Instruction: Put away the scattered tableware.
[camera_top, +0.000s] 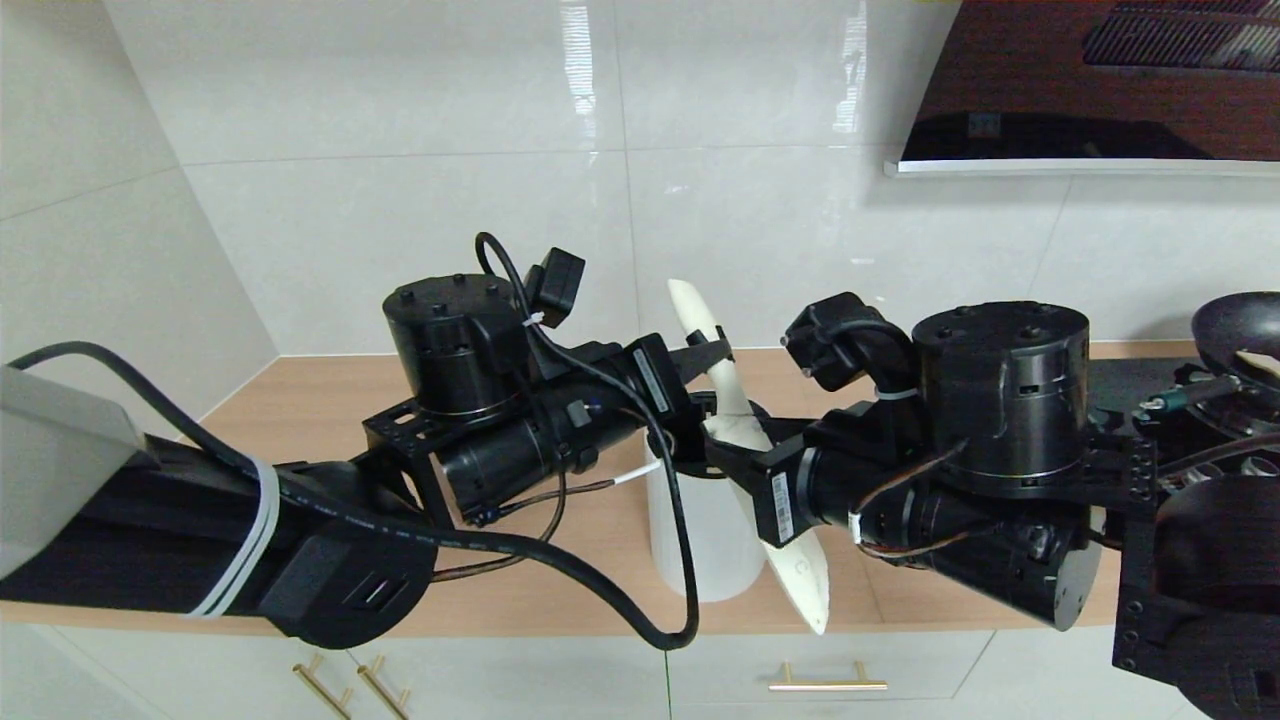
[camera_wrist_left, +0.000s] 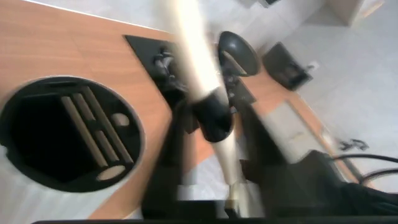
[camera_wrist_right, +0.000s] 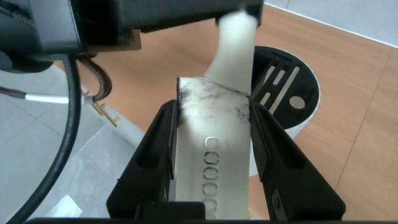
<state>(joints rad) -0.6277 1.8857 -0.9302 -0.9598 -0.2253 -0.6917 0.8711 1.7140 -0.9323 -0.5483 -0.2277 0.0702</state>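
A white knife (camera_top: 790, 570) hangs tilted above a white utensil holder (camera_top: 700, 550) with a black slotted lid, which stands on the wooden counter. My left gripper (camera_top: 708, 352) is shut on the knife's narrow handle near its upper end. My right gripper (camera_top: 738, 440) is shut on the wider part lower down; its fingers (camera_wrist_right: 155, 155) press both edges of the smudged blade (camera_wrist_right: 214, 130). The blade's tip reaches past the holder's front side. The holder's lid (camera_wrist_right: 292, 93) lies just beyond the blade, and the handle (camera_wrist_left: 193, 56) crosses beside the lid (camera_wrist_left: 37, 124).
A black cooktop with a dark pan (camera_top: 1240, 325) stands at the counter's right end, under a range hood (camera_top: 1090, 90). Tiled walls close the back and left. Drawers with gold handles (camera_top: 828, 685) sit below the counter's front edge. The wooden counter (camera_top: 320, 400) left of the holder is bare.
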